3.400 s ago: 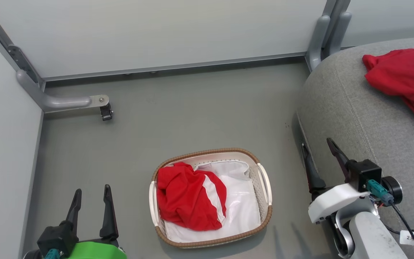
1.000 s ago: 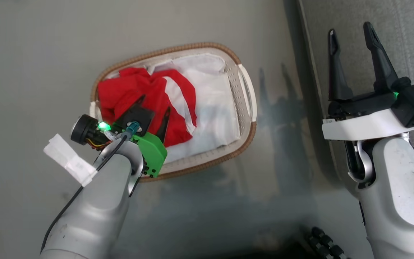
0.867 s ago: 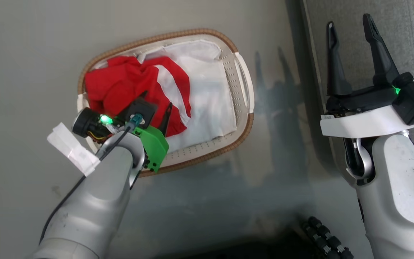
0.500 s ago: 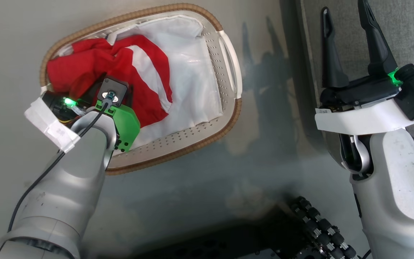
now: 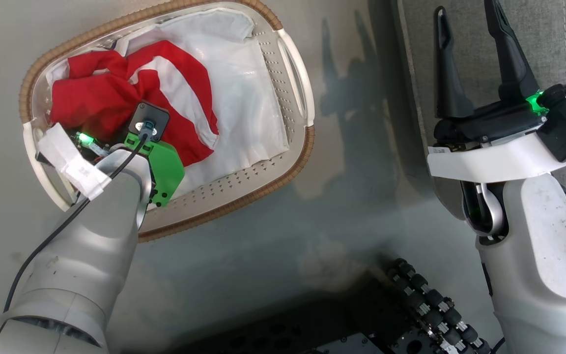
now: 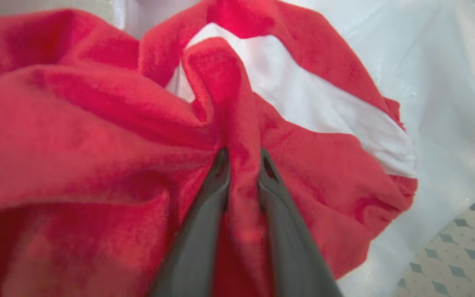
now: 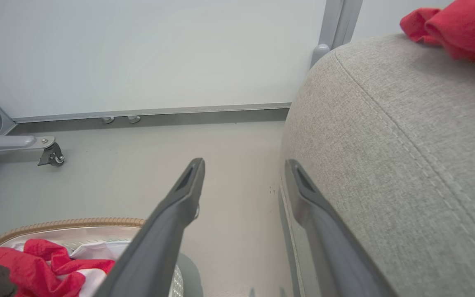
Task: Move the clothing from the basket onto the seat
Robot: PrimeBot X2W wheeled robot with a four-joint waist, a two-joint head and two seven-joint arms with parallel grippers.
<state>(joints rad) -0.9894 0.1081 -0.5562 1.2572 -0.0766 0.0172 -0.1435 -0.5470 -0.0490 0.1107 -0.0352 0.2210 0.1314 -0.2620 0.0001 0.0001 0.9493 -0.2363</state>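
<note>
Red garment (image 7: 456,29) lies on the seat (image 7: 386,144); left hand (image 6: 243,153) clamps the clothing (image 6: 76,123) left in the basket (image 5: 229,189); right hand (image 5: 465,19) apart.

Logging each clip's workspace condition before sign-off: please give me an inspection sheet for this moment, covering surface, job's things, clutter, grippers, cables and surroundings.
Surface: grey floor, with the basket standing on it next to the seat.
Job's things: red garment bunched in the basket, on the side away from the seat; second red garment lying on the seat.
Clutter: white sheet in the basket under the garment.
Grippers: left gripper pinching a fold of the red garment; right gripper open, holding nothing, beside the seat's edge.
Cables: black cable along the left forearm.
Surroundings: pale wall panels; metal frame foot with a caster.
</note>
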